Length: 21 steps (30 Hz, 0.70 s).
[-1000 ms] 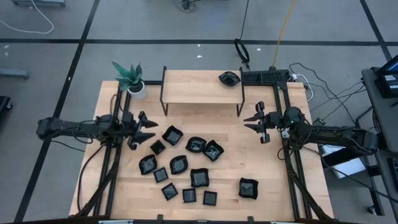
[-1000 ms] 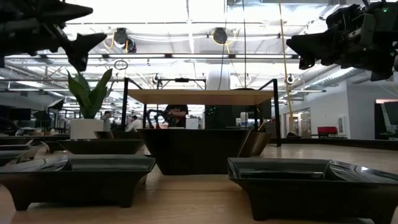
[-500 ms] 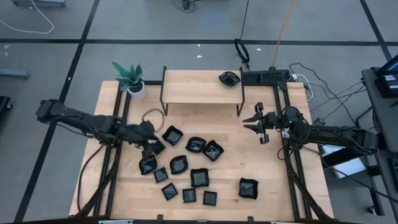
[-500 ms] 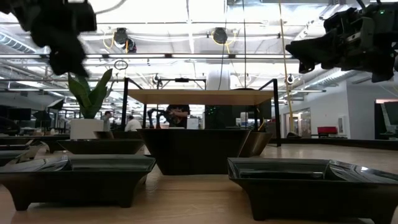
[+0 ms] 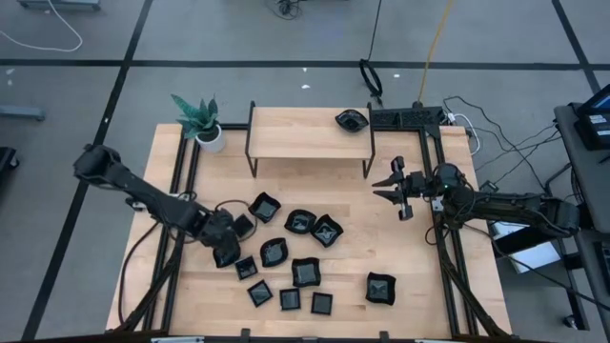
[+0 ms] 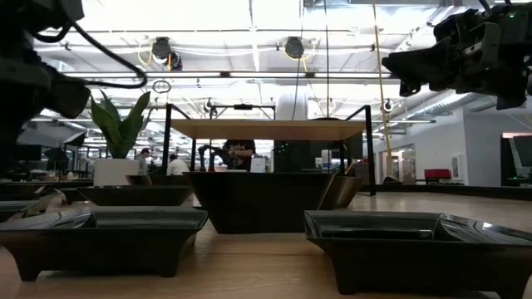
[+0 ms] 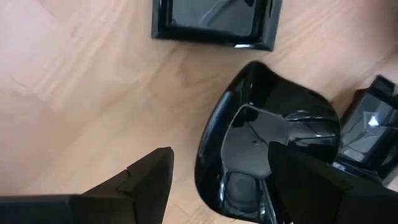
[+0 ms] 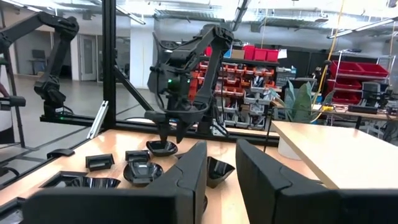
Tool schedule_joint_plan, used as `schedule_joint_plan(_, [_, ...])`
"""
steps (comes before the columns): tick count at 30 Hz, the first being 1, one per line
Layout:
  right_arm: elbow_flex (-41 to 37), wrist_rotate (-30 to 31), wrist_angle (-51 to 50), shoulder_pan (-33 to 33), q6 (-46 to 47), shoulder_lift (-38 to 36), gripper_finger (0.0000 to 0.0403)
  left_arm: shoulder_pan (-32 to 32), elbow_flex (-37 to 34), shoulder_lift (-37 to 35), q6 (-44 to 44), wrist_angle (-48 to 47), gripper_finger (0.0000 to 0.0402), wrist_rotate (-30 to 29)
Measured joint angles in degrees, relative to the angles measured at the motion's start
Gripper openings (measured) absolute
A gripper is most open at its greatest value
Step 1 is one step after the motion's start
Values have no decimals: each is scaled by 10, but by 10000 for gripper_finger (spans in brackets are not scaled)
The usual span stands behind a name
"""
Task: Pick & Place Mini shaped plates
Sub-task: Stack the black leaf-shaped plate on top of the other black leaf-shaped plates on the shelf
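Several small glossy black plates (image 5: 286,252) lie on their bases in a loose cluster mid-table; one sits apart (image 5: 380,288) and one is on the raised shelf (image 5: 351,119). My left gripper (image 5: 227,252) is open and points down over a rounded plate (image 7: 267,155) at the cluster's left side. One finger (image 7: 146,180) stands outside its rim and the other (image 7: 311,180) over its hollow. My right gripper (image 5: 389,191) is open and hovers above the table's right side, away from the plates. My left gripper straddles the rounded plate's rim (image 7: 208,149) from above, one finger outside and one over the inside. I cannot tell whether either finger touches it. The plate sits flat on the table.
A square plate (image 7: 214,22) and another dish (image 7: 373,124) lie close around the rounded one. A potted green plant (image 5: 198,119) stands at the far left corner beside the wooden shelf (image 5: 310,133). Black rails (image 5: 443,248) run down both table sides. A person (image 6: 237,154) shows beyond the table.
My left gripper has swung from the table's left side toward the near edge and the plate cluster. It has tipped to point down and dropped over the rounded plate. The plates have stayed in place.
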Motion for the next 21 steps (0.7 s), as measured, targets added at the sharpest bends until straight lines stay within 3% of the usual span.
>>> schedule_joint_plan(7, [0, 0, 1, 0, -11, 0, 73, -15, 0, 27, -9, 0, 266, -38])
schedule_joint_plan(21, [0, 0, -2, 0, -11, 0, 73, -15, -1, 52, 6, -26, 266, -24])
